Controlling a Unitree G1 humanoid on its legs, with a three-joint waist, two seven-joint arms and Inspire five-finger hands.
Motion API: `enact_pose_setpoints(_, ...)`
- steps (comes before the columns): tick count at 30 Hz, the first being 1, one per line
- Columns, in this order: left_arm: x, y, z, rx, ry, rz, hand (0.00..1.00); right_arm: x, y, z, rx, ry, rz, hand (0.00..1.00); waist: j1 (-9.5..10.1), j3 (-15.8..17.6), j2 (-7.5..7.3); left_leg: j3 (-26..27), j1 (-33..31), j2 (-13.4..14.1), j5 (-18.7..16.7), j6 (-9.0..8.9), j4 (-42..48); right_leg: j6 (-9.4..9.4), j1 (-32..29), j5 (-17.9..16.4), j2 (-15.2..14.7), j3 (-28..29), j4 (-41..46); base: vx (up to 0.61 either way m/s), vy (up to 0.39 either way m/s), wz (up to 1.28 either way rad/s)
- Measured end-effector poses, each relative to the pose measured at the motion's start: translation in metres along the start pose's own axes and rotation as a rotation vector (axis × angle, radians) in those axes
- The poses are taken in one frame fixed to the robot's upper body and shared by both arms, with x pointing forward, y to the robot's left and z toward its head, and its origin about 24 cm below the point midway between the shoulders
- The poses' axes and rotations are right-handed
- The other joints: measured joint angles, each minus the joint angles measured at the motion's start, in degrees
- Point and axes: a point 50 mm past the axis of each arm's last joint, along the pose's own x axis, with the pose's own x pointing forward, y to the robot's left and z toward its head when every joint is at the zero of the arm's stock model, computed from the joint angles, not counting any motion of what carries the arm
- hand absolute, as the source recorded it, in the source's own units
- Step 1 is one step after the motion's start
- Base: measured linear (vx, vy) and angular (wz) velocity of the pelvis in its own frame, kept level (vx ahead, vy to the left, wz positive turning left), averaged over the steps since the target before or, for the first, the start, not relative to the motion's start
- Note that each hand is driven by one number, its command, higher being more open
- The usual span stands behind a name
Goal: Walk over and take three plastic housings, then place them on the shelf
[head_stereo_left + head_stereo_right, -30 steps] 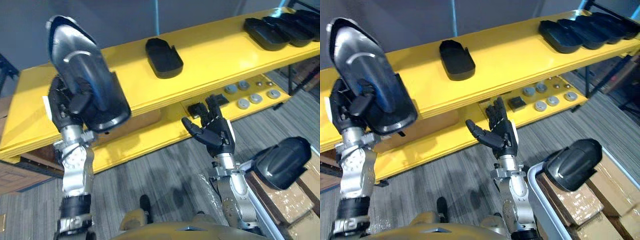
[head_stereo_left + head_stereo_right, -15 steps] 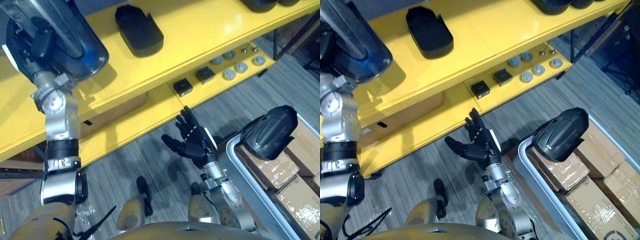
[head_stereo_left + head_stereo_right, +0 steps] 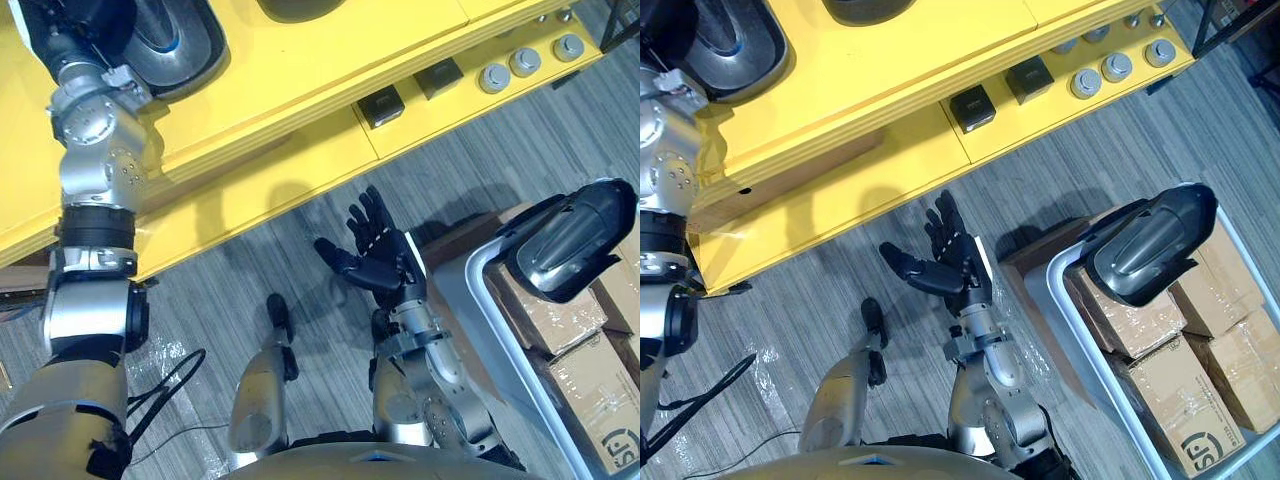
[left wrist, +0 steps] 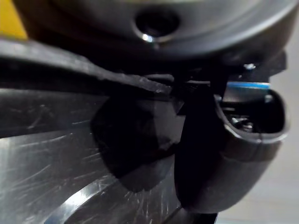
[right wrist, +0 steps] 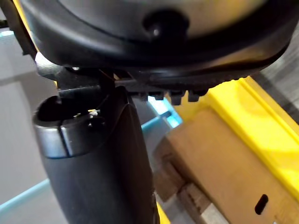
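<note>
My left hand (image 3: 88, 28) is raised at the far left, fingers curled on a glossy black plastic housing (image 3: 172, 38). The housing lies low on the top board of the yellow shelf (image 3: 300, 75). In the left wrist view the thumb (image 4: 219, 154) presses on the housing's shiny shell (image 4: 70, 163). A second housing (image 3: 865, 8) rests further along the same board. A third housing (image 3: 570, 240) lies on cardboard boxes at the right. My right hand (image 3: 378, 265) hovers over the floor, palm up, fingers spread, holding nothing.
A grey bin (image 3: 1080, 330) at the right holds wrapped cardboard boxes (image 3: 1200, 390). The shelf's lower board carries black blocks (image 3: 380, 103) and round metal parts (image 3: 525, 62). A cardboard box (image 5: 219, 158) sits under the shelf. Grey striped floor (image 3: 250, 260) lies in front.
The whole picture has shifted as the camera dipped toward the floor. My left hand brought the housing from upright in the air down onto the shelf's top board. The right hand stays open.
</note>
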Motion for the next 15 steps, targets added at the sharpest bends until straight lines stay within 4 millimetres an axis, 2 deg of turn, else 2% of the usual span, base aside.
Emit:
enact_pose_setpoints(4, 0.006, -0.001, -0.003, 0.021, 0.048, 0.018, 1.0, 0.004, 0.001, 0.001, -0.007, -0.014, -0.004, 1.0, 0.41, 0.3, 0.42, -0.6, -0.3, 0.2, 0.4, -0.33, -0.2, -0.11, -0.1, -0.1, 0.3, -0.4, 0.0, -0.01, -0.005, 0.03)
enact_pose_setpoints(15, 0.019, 0.005, 0.014, 0.134, 0.035, 0.055, 1.0, 0.005, 0.004, -0.006, -0.009, 0.017, -0.038, 1.0, 1.09, 1.7, 0.73, -1.8, -0.3, 0.4, 2.7, -0.55, -2.1, -0.75, -1.5, -0.1, 0.6, -0.8, 1.8, -0.05, 0.005, 0.02)
